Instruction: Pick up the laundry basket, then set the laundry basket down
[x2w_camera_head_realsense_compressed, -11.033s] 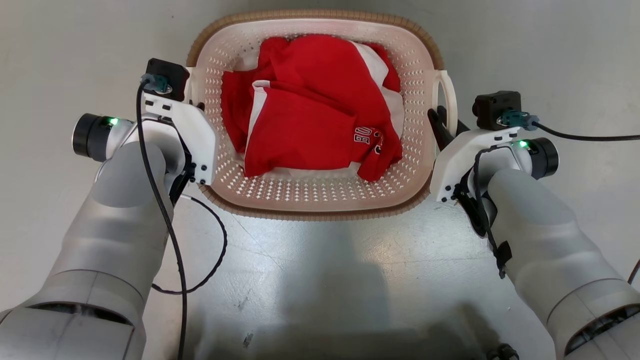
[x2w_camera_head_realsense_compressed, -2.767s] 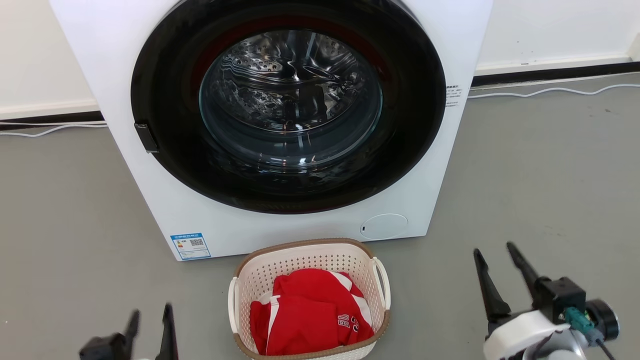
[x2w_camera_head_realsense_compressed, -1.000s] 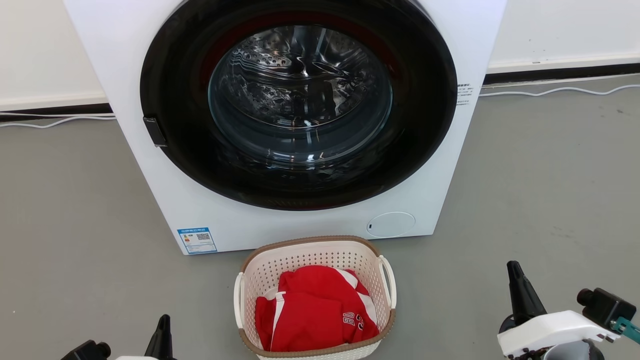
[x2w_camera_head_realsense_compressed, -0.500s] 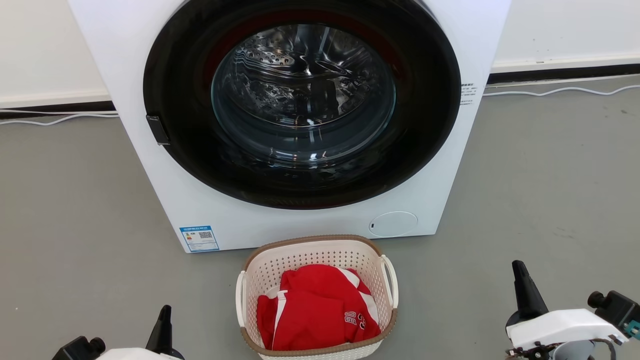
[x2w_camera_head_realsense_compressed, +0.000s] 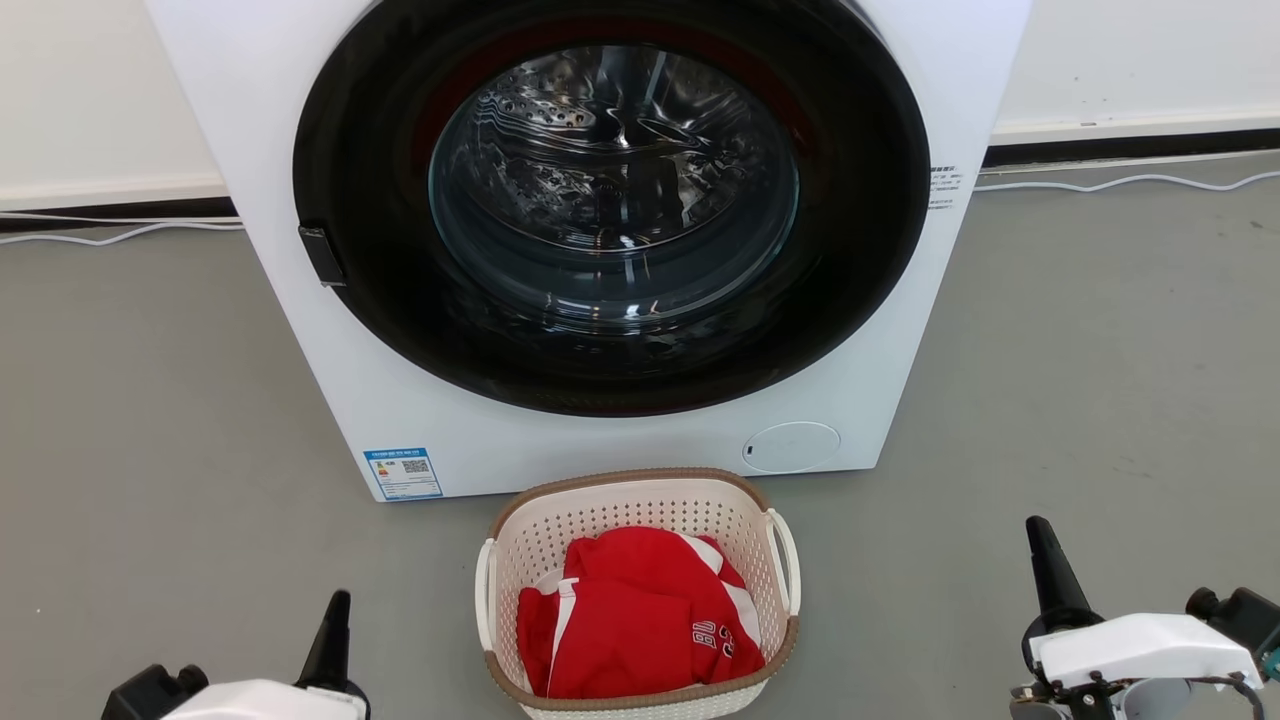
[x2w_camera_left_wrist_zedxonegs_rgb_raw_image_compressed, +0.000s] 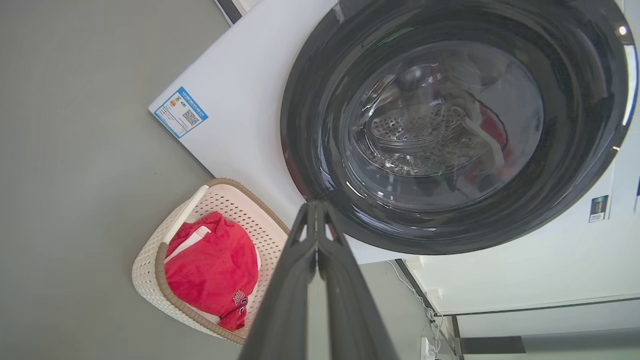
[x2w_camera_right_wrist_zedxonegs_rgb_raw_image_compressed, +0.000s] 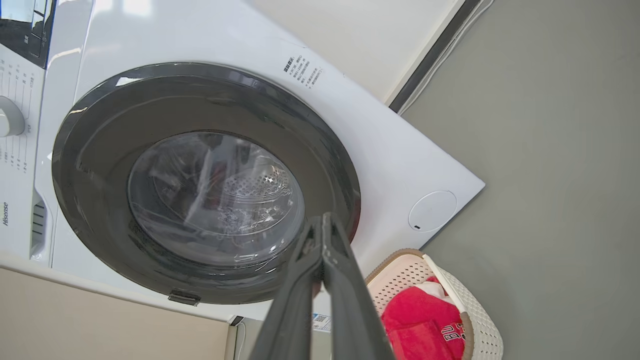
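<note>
The basket (x2w_camera_head_realsense_compressed: 640, 478) stands on the grey floor (x2w_camera_head_realsense_compressed: 150, 450) at the lower centre of the head view, just in front of the white washer (x2w_camera_head_realsense_compressed: 330, 380). Whether its far rim touches the washer's front I cannot tell. A red garment with white trim (x2w_camera_head_realsense_compressed: 640, 620) lies crumpled inside. The white loop handles (x2w_camera_head_realsense_compressed: 790, 560) at the basket's two sides are free.

The left hand (x2w_camera_head_realsense_compressed: 341, 600) shows at the lower left of the head view. It is well apart from the basket, with its dark fingers pointing up the frame. The right hand (x2w_camera_head_realsense_compressed: 1040, 540) is at the lower right, also well clear of the basket. In the left wrist view the left hand (x2w_camera_left_wrist_zedxonegs_rgb_raw_image_compressed: 315, 205) has its fingers pressed together at the tips and grips nothing. The basket (x2w_camera_left_wrist_zedxonegs_rgb_raw_image_compressed: 150, 260) and garment (x2w_camera_left_wrist_zedxonegs_rgb_raw_image_compressed: 215, 260) lie to the lower left of them. In the right wrist view the right hand (x2w_camera_right_wrist_zedxonegs_rgb_raw_image_compressed: 322, 217) is likewise pinched together and empty. There the basket (x2w_camera_right_wrist_zedxonegs_rgb_raw_image_compressed: 480, 320) and garment (x2w_camera_right_wrist_zedxonegs_rgb_raw_image_compressed: 415, 310) are at the lower right.

The washer's round dark door (x2w_camera_head_realsense_compressed: 610, 210) fills the upper middle of the head view, and the steel drum shows through its glass. A blue label (x2w_camera_head_realsense_compressed: 403, 473) sits at the washer's lower left corner and a round cap (x2w_camera_head_realsense_compressed: 790, 446) at its lower right. A white cable (x2w_camera_head_realsense_compressed: 1100, 183) runs along the floor by the wall at the upper right.
</note>
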